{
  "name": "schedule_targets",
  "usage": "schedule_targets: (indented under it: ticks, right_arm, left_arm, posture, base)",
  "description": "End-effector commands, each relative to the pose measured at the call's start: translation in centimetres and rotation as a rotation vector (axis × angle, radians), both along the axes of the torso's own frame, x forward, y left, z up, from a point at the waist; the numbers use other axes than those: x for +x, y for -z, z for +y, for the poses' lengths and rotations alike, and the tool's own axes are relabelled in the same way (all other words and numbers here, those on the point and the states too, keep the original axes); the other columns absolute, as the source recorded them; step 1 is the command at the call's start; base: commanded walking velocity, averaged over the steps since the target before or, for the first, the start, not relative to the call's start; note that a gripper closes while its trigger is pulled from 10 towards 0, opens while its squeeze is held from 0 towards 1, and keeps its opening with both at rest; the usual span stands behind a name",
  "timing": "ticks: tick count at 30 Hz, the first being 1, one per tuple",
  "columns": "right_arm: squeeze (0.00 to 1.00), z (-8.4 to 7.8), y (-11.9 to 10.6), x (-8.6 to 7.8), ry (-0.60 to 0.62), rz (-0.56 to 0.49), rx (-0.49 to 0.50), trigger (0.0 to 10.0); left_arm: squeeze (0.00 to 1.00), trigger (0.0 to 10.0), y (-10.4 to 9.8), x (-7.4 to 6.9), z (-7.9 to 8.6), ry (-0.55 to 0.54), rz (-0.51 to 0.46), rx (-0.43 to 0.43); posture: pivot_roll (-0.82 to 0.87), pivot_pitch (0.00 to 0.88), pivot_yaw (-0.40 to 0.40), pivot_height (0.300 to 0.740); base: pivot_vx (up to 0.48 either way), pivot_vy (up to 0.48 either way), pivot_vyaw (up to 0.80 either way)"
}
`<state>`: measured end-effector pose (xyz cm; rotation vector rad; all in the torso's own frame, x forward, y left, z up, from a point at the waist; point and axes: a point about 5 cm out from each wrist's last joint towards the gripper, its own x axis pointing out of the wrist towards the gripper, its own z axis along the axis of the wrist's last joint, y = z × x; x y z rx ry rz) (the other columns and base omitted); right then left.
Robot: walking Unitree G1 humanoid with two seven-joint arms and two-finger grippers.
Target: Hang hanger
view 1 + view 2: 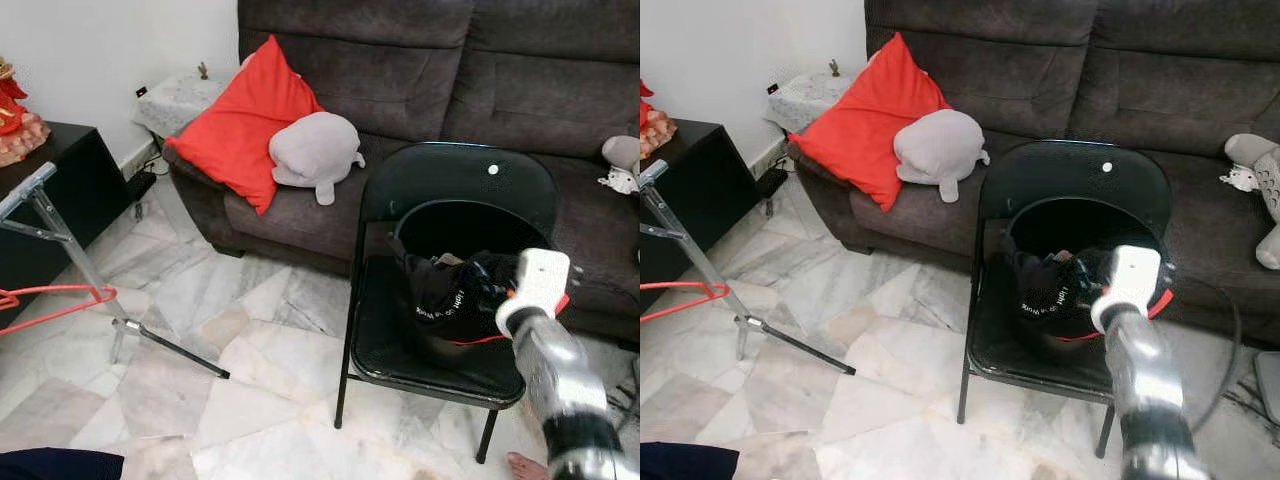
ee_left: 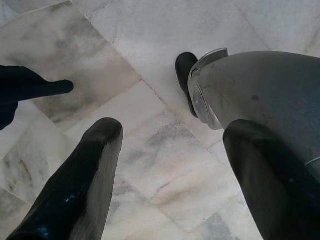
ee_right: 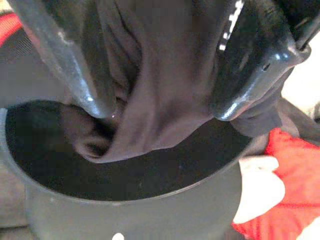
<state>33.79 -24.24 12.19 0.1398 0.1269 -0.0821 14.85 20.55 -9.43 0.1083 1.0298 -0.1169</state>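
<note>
A red hanger (image 1: 55, 298) hangs at the far left beside a tilted metal stand (image 1: 70, 250). A black folding chair (image 1: 455, 185) in front of the sofa holds a black bucket (image 1: 1080, 215) stuffed with dark clothes (image 1: 450, 295). My right arm (image 1: 550, 370) reaches into that bucket. In the right wrist view my right gripper (image 3: 165, 107) is open, its fingers (image 3: 92, 75) pushed down on either side of a dark garment (image 3: 160, 75) over the bucket's rim (image 3: 140, 210). My left gripper (image 2: 170, 132) hangs open over the marble floor, holding nothing.
A dark sofa (image 1: 420, 60) carries a red cushion (image 1: 240, 125) and a grey plush toy (image 1: 312, 150). A black cabinet (image 1: 60, 200) stands at the left wall. A person's bare foot (image 1: 525, 466) shows by the chair's front leg. Open marble floor (image 1: 230, 340) lies between stand and chair.
</note>
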Motion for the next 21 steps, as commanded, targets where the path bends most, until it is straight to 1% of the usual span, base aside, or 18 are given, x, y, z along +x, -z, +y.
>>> schedule_targets:
  ticks: [1,2,6,7,8,9,10,11,12,15,16,17,18,20,21]
  right_arm:
    - [0.0,0.1,-0.9,-0.3,0.002,-0.039,0.008,10.0]
    - [0.0,0.2,-0.9,-0.8,0.002,-0.044,0.012,10.0]
    - [0.0,0.1,-1.1,-1.6,0.019,-0.05,0.007,10.0]
    - [0.0,0.0,-1.6,-2.2,0.04,-0.077,-0.02,10.0]
    - [0.0,-0.1,-1.7,-2.7,0.052,-0.091,-0.084,10.0]
    - [0.0,-0.1,-1.7,-3.0,0.055,-0.096,-0.123,10.0]
    - [0.0,-0.1,-1.7,-3.0,0.055,-0.096,-0.123,10.0]
    - [0.0,-0.4,-1.3,-4.0,0.09,-0.088,-0.188,10.0]
    - [0.0,-0.8,-0.8,-4.7,0.118,-0.072,-0.242,10.0]
    - [0.0,-1.4,0.1,-5.8,0.157,-0.033,-0.362,10.0]
    - [0.0,-1.8,0.4,-6.6,0.188,-0.02,-0.449,10.0]
    - [0.0,-1.9,0.5,-6.9,0.194,-0.019,-0.476,10.0]
    - [0.0,-1.8,0.8,-7.4,0.206,-0.026,-0.48,10.0]
    - [0.0,-1.7,0.9,-7.7,0.227,-0.047,-0.431,10.0]
    - [0.0,-0.9,0.6,-8.1,0.24,-0.106,-0.349,10.0]
  left_arm:
    - [0.0,10.0,0.7,-1.5,-1.0,0.029,0.065,-0.039]
    - [0.0,10.0,0.7,-1.4,-1.1,0.03,0.065,-0.039]
    - [0.0,10.0,0.7,-1.4,-1.1,0.027,0.059,-0.039]
    - [0.0,10.0,0.7,-1.4,-1.0,0.024,0.058,-0.038]
    - [0.0,10.0,0.7,-1.4,-1.0,0.024,0.058,-0.036]
    - [0.0,10.0,0.7,-1.4,-1.0,0.024,0.058,-0.035]
    - [0.0,10.0,0.7,-1.4,-1.0,0.024,0.058,-0.035]
    - [0.0,10.0,0.7,-1.4,-0.9,0.023,0.058,-0.032]
    - [0.0,10.0,0.7,-1.4,-0.9,0.023,0.058,-0.031]
    - [0.0,10.0,0.7,-1.4,-0.9,0.023,0.057,-0.03]
    - [0.0,10.0,0.7,-1.4,-0.9,0.022,0.056,-0.028]
    - [0.0,10.0,0.7,-1.4,-0.9,0.022,0.056,-0.028]
    - [0.0,10.0,0.7,-1.4,-0.9,0.024,0.055,-0.026]
    - [0.0,10.0,0.7,-1.4,-0.8,0.026,0.053,-0.023]
    - [0.0,10.0,0.7,-1.4,-0.8,0.023,0.049,-0.023]
  posture:
    - [-0.1,0.125,0.063,0.721]
    - [-0.1,0.125,0.063,0.721]
    - [-0.1,0.122,0.058,0.721]
    - [-0.1,0.119,0.056,0.721]
    - [-0.1,0.118,0.055,0.721]
    - [-0.1,0.118,0.055,0.721]
    - [-0.1,0.118,0.055,0.721]
    - [-0.1,0.117,0.054,0.721]
    - [-0.1,0.115,0.052,0.721]
    - [-0.1,0.113,0.053,0.721]
    - [-0.1,0.11,0.052,0.721]
    - [-0.1,0.11,0.052,0.721]
    - [-0.1,0.106,0.054,0.721]
    - [-0.11,0.102,0.053,0.721]
    - [-0.11,0.099,0.052,0.721]
  base:
    - [0.0,0.0,0.0]
    - [0.0,0.0,0.0]
    - [0.0,0.0,0.0]
    - [0.0,0.0,0.0]
    - [0.0,0.0,0.0]
    - [0.0,0.0,0.0]
    - [0.0,0.0,0.0]
    - [0.0,0.0,0.0]
    - [0.0,0.0,0.0]
    - [0.0,0.0,0.0]
    - [0.0,0.0,0.0]
    - [0.0,0.0,0.0]
    - [0.0,0.0,0.0]
    - [0.0,0.0,0.0]
    - [0.0,0.0,0.0]
